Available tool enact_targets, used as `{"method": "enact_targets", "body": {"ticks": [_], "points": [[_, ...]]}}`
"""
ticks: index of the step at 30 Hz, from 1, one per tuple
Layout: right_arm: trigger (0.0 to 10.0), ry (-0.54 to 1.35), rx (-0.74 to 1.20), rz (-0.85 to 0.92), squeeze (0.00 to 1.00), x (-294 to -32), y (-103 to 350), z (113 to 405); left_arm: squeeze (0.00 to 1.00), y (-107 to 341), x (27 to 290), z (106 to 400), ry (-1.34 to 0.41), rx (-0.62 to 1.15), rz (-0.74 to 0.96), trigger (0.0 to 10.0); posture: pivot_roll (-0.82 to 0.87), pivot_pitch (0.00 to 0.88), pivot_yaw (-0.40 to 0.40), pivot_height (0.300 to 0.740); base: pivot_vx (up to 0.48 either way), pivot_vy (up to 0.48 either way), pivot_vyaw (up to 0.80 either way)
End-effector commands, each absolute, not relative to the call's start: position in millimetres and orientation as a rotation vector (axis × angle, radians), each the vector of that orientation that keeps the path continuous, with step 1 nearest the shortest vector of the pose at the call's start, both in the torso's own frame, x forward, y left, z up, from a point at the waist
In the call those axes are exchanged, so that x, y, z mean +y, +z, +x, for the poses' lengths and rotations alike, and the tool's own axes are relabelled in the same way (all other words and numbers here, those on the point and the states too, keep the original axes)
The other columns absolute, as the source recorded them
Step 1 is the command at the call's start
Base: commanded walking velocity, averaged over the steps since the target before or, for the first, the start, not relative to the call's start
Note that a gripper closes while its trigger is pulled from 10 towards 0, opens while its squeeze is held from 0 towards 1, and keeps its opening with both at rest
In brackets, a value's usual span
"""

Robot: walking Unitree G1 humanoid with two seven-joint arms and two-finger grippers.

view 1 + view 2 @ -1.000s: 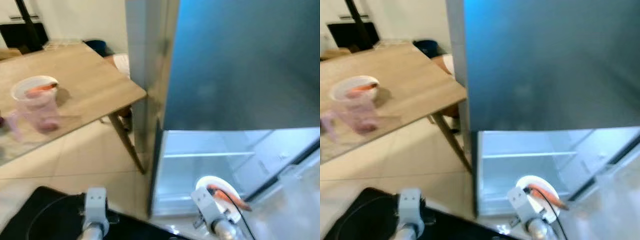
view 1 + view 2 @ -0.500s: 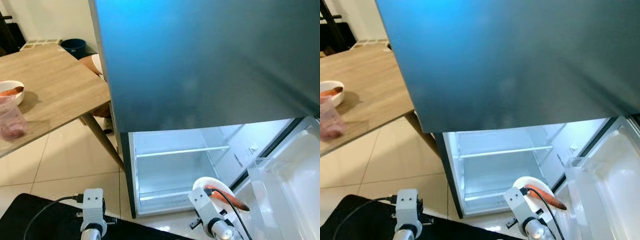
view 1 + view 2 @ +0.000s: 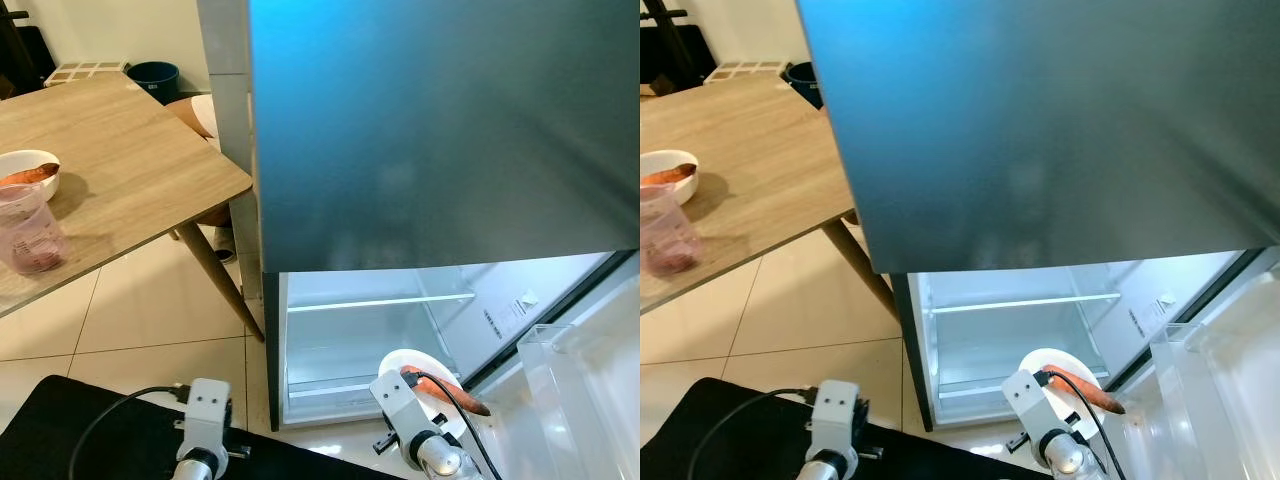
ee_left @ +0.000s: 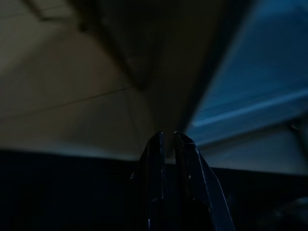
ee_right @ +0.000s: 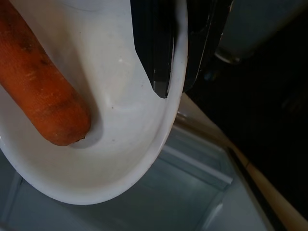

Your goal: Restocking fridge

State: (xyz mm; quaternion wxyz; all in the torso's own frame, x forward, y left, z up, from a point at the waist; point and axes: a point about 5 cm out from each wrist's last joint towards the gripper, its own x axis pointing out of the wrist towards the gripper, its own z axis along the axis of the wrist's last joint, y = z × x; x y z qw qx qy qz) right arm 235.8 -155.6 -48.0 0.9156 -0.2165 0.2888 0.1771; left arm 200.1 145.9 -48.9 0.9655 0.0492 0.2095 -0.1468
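Item: our right gripper (image 5: pixel 175 72) clamps bowl (image 5: pixel 120 144) rim; carrot (image 5: pixel 43 91) inside; fridge (image 3: pixel 370 330) shelf directly ahead, lower centre.

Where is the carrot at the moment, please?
The carrot lies in a white bowl pinched at the rim by the right gripper, low before the open fridge.

Silver arms with grey wrist blocks, black cables, and seemingly ridged black claw fingers (image 5: pixel 161 53).
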Motion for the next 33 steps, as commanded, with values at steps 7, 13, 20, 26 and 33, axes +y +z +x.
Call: {"method": "enact_targets", "body": {"ticks": [7, 13, 20, 26, 33], "points": [[10.0, 0.371, 0.481, -0.417, 0.0, -146, -32, 255, 0.0, -42, 139, 200, -0.461, 0.359, 0.187, 10.0, -0.08, 0.089, -0.013, 0.711, 0.0, 0.0, 0.0], [10.0, 0.412, 0.419, -0.449, 0.0, -136, -22, 264, 0.0, -32, 142, 206, -0.434, 0.277, 0.226, 10.0, -0.08, 0.098, -0.017, 0.701, 0.0, 0.0, 0.0], [10.0, 0.416, 0.386, -0.487, 0.0, -135, -14, 275, 0.0, -28, 142, 205, -0.427, 0.246, 0.224, 10.0, -0.08, 0.104, -0.022, 0.686, 0.0, 0.0, 0.0], [10.0, 0.431, 0.345, -0.536, 0.0, -134, -5, 283, 0.0, -28, 141, 203, -0.421, 0.241, 0.222, 10.0, -0.08, 0.105, -0.024, 0.681, 0.0, 0.0, 0.0], [10.0, 0.499, 0.276, -0.598, 0.0, -128, 8, 295, 0.0, -27, 138, 203, -0.424, 0.232, 0.218, 10.0, -0.08, 0.108, -0.027, 0.666, 0.0, 0.0, 0.0]]}}
